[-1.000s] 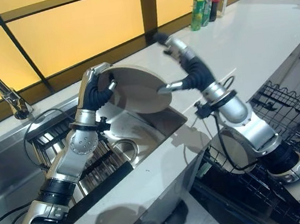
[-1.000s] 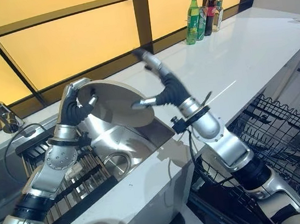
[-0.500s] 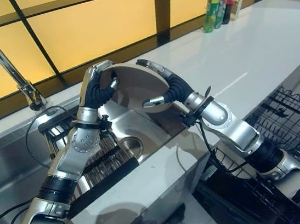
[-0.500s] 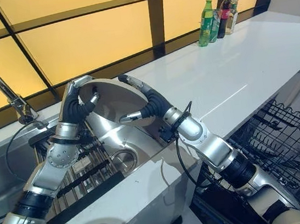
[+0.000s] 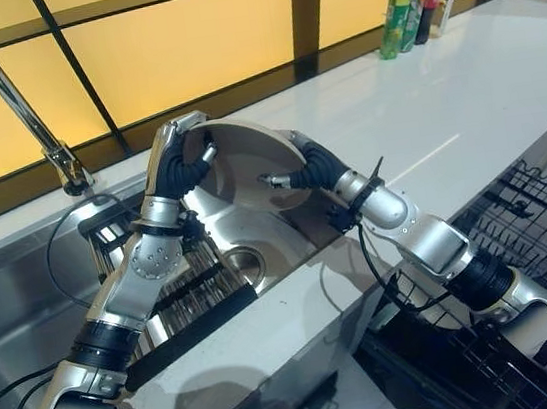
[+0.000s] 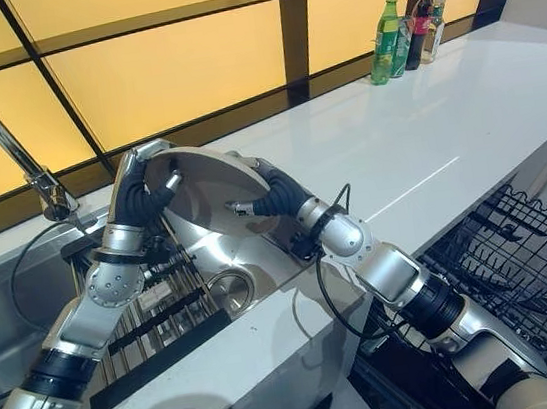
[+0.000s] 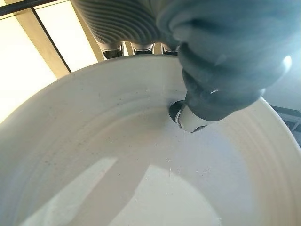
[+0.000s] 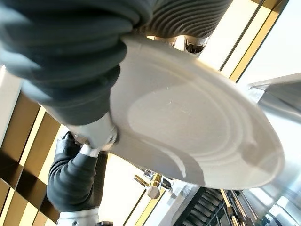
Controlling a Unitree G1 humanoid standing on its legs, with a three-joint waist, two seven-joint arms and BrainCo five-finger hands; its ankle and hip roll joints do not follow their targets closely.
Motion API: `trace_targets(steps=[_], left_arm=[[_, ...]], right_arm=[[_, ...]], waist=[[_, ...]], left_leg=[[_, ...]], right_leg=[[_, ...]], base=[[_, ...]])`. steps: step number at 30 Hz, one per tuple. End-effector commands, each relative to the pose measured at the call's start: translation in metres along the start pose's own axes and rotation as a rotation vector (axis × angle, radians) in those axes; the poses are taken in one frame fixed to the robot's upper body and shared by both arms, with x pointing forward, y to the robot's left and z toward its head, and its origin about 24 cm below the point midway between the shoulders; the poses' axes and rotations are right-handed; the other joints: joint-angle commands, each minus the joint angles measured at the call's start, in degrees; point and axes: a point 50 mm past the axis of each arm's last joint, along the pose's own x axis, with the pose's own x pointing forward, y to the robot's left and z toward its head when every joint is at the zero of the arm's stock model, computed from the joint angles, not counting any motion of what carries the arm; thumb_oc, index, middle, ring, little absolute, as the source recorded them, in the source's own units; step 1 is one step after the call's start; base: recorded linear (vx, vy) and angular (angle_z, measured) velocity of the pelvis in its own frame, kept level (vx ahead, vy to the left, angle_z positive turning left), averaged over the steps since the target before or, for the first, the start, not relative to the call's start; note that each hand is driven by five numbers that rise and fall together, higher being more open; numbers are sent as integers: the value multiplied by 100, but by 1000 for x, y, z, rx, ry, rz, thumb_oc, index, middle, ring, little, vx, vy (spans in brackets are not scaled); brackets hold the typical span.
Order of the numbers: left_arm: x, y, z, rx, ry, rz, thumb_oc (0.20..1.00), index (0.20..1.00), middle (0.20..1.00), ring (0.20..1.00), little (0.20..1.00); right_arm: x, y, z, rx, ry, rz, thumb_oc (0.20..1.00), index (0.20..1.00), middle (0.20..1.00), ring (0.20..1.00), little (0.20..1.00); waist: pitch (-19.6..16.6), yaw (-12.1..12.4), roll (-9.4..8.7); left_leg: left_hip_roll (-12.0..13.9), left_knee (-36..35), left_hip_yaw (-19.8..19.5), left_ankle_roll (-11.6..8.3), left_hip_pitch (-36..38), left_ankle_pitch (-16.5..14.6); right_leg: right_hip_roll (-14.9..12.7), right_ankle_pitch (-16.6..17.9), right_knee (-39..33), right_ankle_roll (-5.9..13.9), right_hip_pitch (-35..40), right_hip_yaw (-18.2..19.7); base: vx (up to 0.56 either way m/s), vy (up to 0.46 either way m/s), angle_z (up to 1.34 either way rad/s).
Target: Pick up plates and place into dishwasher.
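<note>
Plate [image 5: 248,162], pale and round, stands tilted on edge above the steel sink [image 5: 260,257], between both arms in the left eye view. The left robot hand [image 5: 179,161] curls over its upper left rim, thumb on the face; the right robot hand [image 5: 300,173] is closing on the opposite rim. A tall faucet [image 5: 6,88] rises behind the sink, bottles [image 5: 414,9] stand at the far end of the white desk [image 5: 442,102], and a dishwasher rack [image 5: 528,221] sits low on the right.

From the left wrist, the thumb [image 7: 188,117] presses the plate's inner face, fingers hooked over the rim.

From the right wrist, thumb [image 8: 96,136] and fingers are closing on the plate's edge.
</note>
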Motion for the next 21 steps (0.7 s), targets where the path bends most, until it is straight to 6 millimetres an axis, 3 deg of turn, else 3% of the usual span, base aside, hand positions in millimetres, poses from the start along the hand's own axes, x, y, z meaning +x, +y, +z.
trace_targets(steps=[1, 9, 18, 19, 20, 21], left_arm=[[35, 5, 30, -16, -194, 53, 200, 200, 200, 200, 200], [37, 5, 29, -27, -193, 65, 200, 200, 200, 200, 200], [34, 9, 30, -77, -170, 172, 200, 200, 200, 200, 200], [32, 12, 29, -85, -160, 201, 426, 426, 426, 426, 426], [31, 13, 26, -88, -139, 222, 1000, 1000, 1000, 1000, 1000], [30, 15, 24, -89, -128, 250, 1000, 1000, 1000, 1000, 1000]], right_arm=[[11, 18, 25, -12, -114, 111, 200, 200, 200, 200, 200], [12, 15, 25, -34, -113, 122, 200, 200, 200, 200, 200], [7, 3, 25, -53, -122, 17, 200, 200, 200, 200, 200], [5, 0, 26, -45, -131, -9, 200, 200, 200, 200, 200], [4, -2, 28, -44, -145, -31, 200, 200, 200, 200, 200], [2, -4, 29, -49, -149, -47, 200, 200, 200, 200, 200]], waist=[[-397, 94, 6], [-391, 85, -7], [-376, 21, -42], [-369, 5, -47], [-363, -21, -52], [-360, -36, -52]], left_leg=[[169, -26, 3, -126, -554, 142], [131, -43, -7, -103, -538, 148], [141, -70, 47, -77, -526, 141], [147, -71, 64, -75, -521, 138], [151, -73, 86, -66, -512, 128], [158, -76, 112, -65, -501, 126]], right_leg=[[-295, -1010, 1321, 137, -318, -43], [-317, -1014, 1349, 150, -307, -45], [-313, -1005, 1353, 176, -334, 20], [-316, -1001, 1354, 182, -341, 35], [-318, -993, 1352, 189, -346, 52], [-322, -983, 1347, 196, -351, 62]], base=[[0, 0, 0], [0, 0, 0], [0, 0, 0], [0, 0, 0], [0, 0, 0], [-11, -3, -3]])
